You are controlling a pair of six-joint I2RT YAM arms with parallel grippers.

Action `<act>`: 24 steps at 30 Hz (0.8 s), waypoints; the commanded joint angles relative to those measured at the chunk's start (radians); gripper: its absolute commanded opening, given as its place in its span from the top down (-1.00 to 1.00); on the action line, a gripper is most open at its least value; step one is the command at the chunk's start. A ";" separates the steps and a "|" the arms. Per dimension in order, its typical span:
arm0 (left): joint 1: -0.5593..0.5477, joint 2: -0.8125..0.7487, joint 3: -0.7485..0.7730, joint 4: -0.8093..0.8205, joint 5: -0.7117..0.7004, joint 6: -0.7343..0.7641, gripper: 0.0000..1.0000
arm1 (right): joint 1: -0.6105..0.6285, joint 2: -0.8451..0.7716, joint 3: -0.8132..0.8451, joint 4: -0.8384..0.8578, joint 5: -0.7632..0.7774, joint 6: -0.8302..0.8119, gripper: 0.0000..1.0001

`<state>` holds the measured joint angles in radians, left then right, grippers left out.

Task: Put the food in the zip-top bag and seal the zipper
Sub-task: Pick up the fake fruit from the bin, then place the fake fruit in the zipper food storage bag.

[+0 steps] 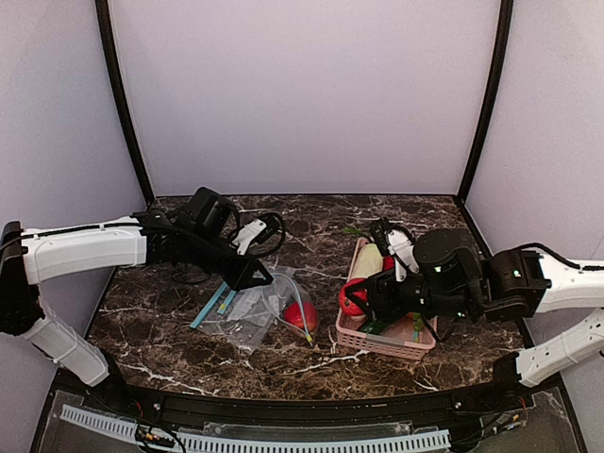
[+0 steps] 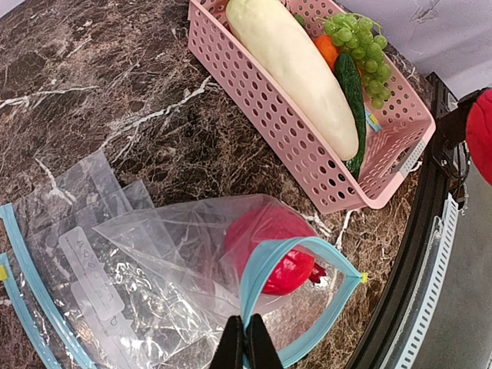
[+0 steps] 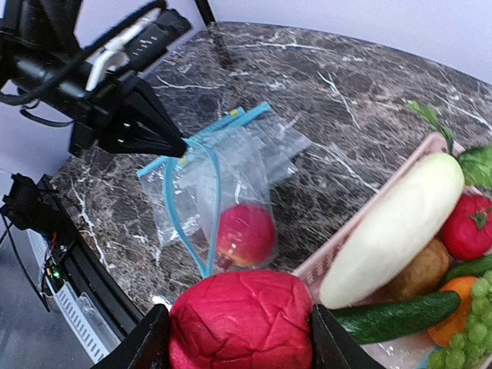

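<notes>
Stretches the left arm (image 1: pixel 85 247) rightward, left gripper (image 2: pixel 246 344) pinched shut on the zipper (image 2: pixel 254 277). Extends the right arm (image 1: pixel 543 278) leftward, right gripper (image 3: pixel 240 338) clamping a red fruit (image 3: pixel 240 315) between 2 fingers (image 3: pixel 144 346).

Lab test booth, plain lilac wall panels (image 1: pixel 302 94), black corner posts (image 1: pixel 123 104), marbled tabletop (image 1: pixel 316 215)
</notes>
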<state>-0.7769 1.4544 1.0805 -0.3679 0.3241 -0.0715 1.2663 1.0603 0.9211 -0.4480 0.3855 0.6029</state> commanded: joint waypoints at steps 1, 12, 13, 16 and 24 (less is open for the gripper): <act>0.002 -0.042 0.013 -0.003 0.022 0.003 0.99 | 0.066 0.064 0.028 0.220 0.055 -0.084 -0.10; 0.002 -0.044 0.011 0.001 0.034 -0.002 0.99 | 0.082 0.294 0.050 0.554 -0.037 -0.180 -0.10; 0.002 -0.043 0.010 0.000 0.035 -0.003 0.99 | 0.081 0.315 0.058 0.562 -0.043 -0.187 -0.10; 0.003 -0.042 0.011 0.001 0.037 -0.002 0.99 | 0.070 0.367 0.084 0.575 -0.062 -0.198 -0.10; 0.003 -0.043 0.010 0.001 0.038 -0.002 0.99 | 0.017 0.459 0.104 0.645 -0.120 -0.211 -0.09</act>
<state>-0.7769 1.4506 1.0805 -0.3672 0.3500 -0.0719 1.3060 1.4822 0.9894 0.1192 0.2939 0.4152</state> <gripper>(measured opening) 0.012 0.551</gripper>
